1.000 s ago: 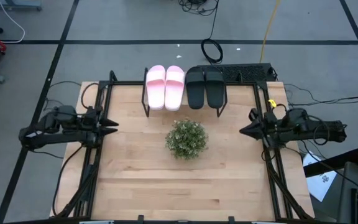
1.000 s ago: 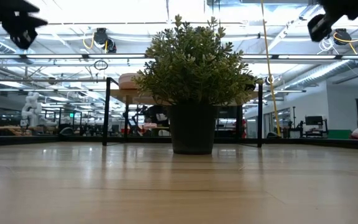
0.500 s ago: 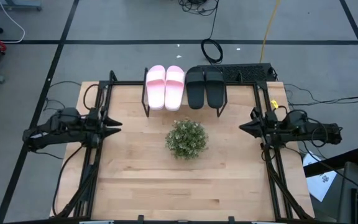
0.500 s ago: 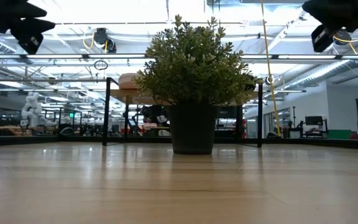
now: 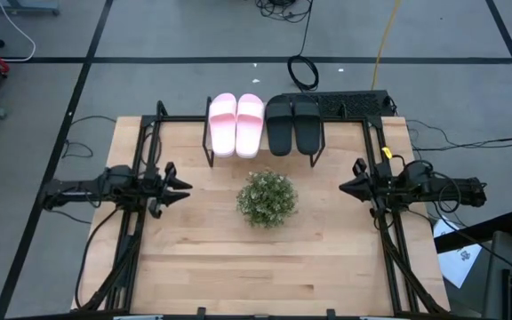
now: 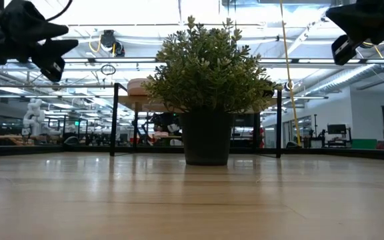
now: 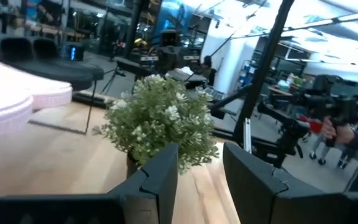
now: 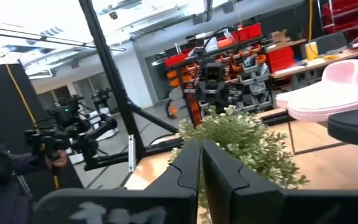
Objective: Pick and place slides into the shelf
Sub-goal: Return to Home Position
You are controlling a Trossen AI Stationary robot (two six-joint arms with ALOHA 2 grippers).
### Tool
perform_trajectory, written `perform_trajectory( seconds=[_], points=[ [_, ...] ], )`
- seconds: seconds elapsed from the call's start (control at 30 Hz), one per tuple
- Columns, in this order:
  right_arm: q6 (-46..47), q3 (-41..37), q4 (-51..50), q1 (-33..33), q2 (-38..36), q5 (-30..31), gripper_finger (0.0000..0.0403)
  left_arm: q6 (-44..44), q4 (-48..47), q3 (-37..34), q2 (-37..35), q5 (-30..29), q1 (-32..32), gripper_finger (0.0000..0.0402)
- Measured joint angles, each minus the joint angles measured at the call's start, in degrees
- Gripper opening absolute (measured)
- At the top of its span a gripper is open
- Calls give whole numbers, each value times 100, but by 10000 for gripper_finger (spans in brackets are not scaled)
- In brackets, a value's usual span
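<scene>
The pale pink pair of slides [image 5: 236, 124] and the black pair [image 5: 292, 124] lie side by side on top of the shelf [image 5: 316, 153] at the middle of the table's far edge. In the low view the shelf's plank [image 6: 136, 87] shows behind the plant. My left gripper [image 5: 185, 185] hovers open over the table's left side, pointing level toward the plant; nothing is between its fingers [image 7: 201, 165]. My right gripper [image 5: 341, 188] hovers shut over the right side, its tips [image 8: 201, 155] closed together and also pointing at the plant.
A potted green plant [image 5: 267, 197] stands at the table's middle, between the two grippers and just in front of the shelf. Black frame rails [image 5: 140, 231] run along the left and right table edges. Bare wood [image 5: 265, 267] lies toward the near edge.
My left gripper has come down and moved toward the table's right, closer to the plant, levelling out as it went; its fingers stay open. My right gripper has sunk a little and stays shut. The slides and the plant have not moved.
</scene>
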Motion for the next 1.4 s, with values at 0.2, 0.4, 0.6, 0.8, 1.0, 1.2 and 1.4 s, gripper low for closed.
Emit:
perform_trajectory(
  seconds=[0.2,0.4,0.6,0.8,1.0,1.2,1.4],
  points=[
    [-89,-17,35,0,1,2,9,546,-78,-28,0,-529,-398,134],
    [-13,-491,625,0,0,-14,9,608,-269,-30,0,-1071,-587,134],
    [113,-810,983,0,1,-319,9,585,-438,-30,0,-1069,-730,134],
    [-136,-839,947,-1,0,-604,9,761,-561,-31,0,-1087,-814,134],
    [-290,-839,590,-1,0,-660,9,1023,-635,-30,1,-1115,-818,134],
    [-775,-839,555,0,0,-748,9,1340,-653,-28,39,-1111,-816,134],
    [-757,-1037,672,-2,0,-408,9,1433,-668,-26,44,-1074,-814,134]
  ],
)
